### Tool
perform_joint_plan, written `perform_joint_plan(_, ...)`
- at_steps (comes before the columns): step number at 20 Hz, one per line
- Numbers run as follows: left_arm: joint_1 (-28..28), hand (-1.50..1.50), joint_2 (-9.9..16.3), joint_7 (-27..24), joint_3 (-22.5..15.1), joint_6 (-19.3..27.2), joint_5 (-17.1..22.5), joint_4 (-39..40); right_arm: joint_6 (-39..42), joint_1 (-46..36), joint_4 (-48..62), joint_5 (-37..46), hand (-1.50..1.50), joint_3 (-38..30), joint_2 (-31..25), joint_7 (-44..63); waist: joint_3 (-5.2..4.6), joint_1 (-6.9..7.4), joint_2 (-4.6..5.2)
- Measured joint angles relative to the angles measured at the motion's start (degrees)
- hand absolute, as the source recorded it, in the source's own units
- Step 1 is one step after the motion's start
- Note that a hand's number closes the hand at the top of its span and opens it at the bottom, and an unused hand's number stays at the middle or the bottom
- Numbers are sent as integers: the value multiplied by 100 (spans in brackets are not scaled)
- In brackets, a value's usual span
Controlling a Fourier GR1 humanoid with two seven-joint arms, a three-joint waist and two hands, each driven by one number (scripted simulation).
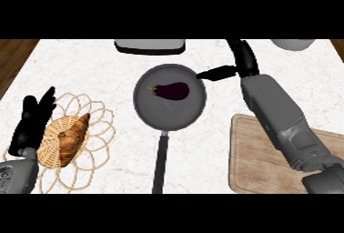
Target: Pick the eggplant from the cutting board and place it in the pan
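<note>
Resting inside the pan (151, 113) at upper centre, the eggplant (172, 91) looks already delivered; the cutting board (252, 154) at lower right is bare. What seems left is only pulling the arm away. The right robot hand (218, 73) sits just beside the pan's upper right rim, fingers extended and holding nothing. The left robot hand (30, 120) rests open at the left edge, fingers up, by a wicker mat (97, 132) carrying a croissant (70, 136). Nothing blocks the worktop (87, 63).
</note>
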Motion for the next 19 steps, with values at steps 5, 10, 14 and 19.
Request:
perform_joint_plan(5, 99, 0, 9, -6, 30, 22, -22, -65, 1085, 184, 100, -83, -150, -182, -931, -243, 0, -64, -8)
perform_joint_plan(10, 176, 0, -10, 16, 13, -1, -33, -187, 1825, 413, 304, -18, -150, -264, -1520, -628, 3, -43, 1)
perform_joint_plan(14, 100, 0, 26, 8, 59, -55, 1, -120, 2407, 457, 446, 76, -150, -276, -2051, -783, 4, -28, 13)
perform_joint_plan(19, 29, 0, 12, 32, 40, -63, -28, -114, 2910, 564, 590, 189, -150, -299, -2510, -1087, 8, -4, 30)
